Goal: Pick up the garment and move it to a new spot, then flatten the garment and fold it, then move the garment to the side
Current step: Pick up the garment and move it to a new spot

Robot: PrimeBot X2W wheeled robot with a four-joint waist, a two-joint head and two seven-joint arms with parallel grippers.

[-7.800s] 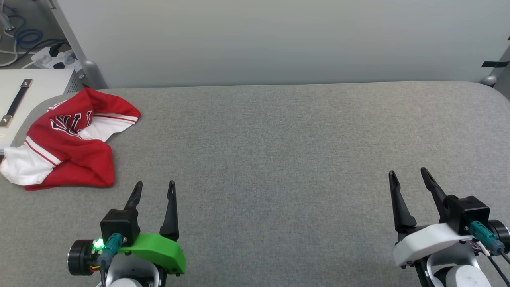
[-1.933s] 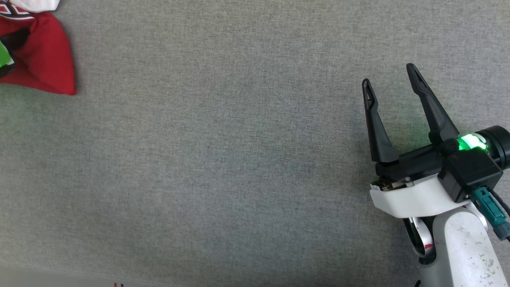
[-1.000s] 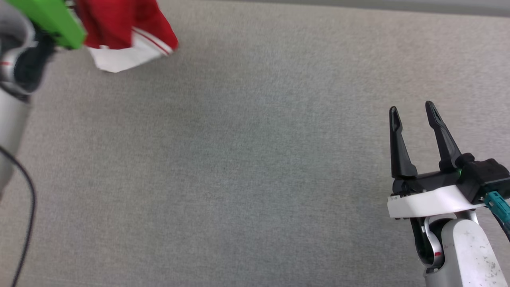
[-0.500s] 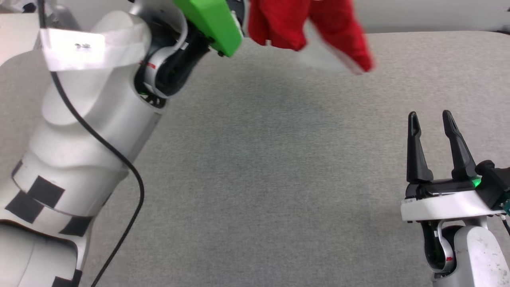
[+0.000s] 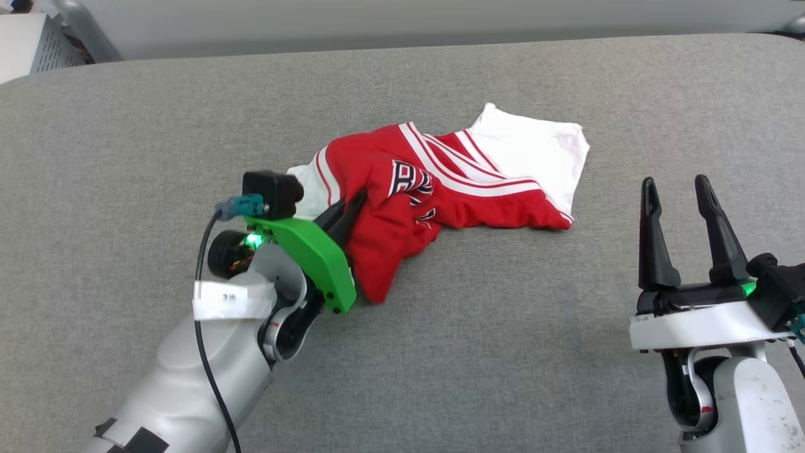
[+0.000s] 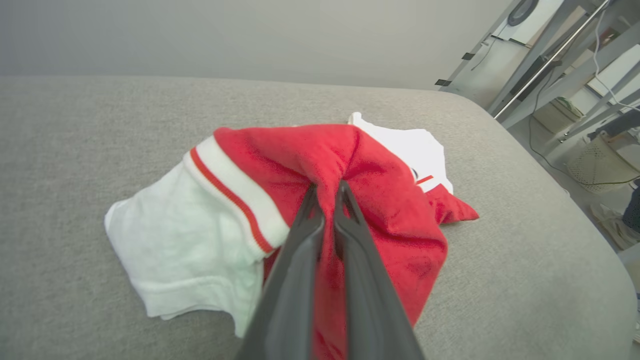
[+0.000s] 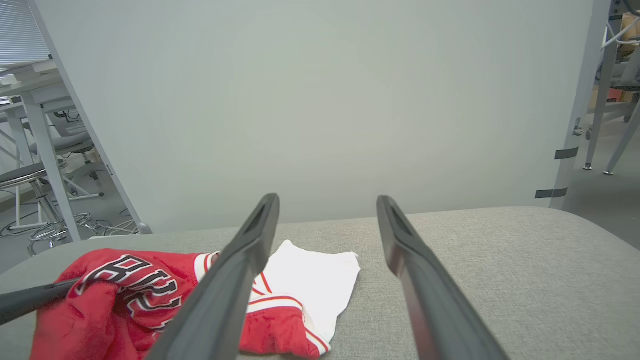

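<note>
The garment [image 5: 440, 179], a red jersey T-shirt with white sleeves and striped trim, lies crumpled in the middle of the grey table [image 5: 126, 126]. My left gripper [image 5: 352, 202] is shut on a fold of its red fabric at the garment's left end. In the left wrist view the fingers [image 6: 300, 260] pinch a red ridge of the garment [image 6: 380, 200], with a white sleeve spread to the left. My right gripper [image 5: 676, 184] stands open at the lower right, apart from the garment. Between and left of the right gripper's [image 7: 325, 200] fingers lies the garment [image 7: 115, 295].
The padded grey table has a rounded far edge against a pale wall [image 5: 402, 19]. A white cabinet corner [image 5: 25, 38] sits at the top left. Metal racks and cables [image 6: 575, 75] stand beyond the table's right end.
The left gripper has carried the garment from the air at the top middle down onto the middle of the table, still gripping it. The head camera has shifted. The right gripper stays open.
</note>
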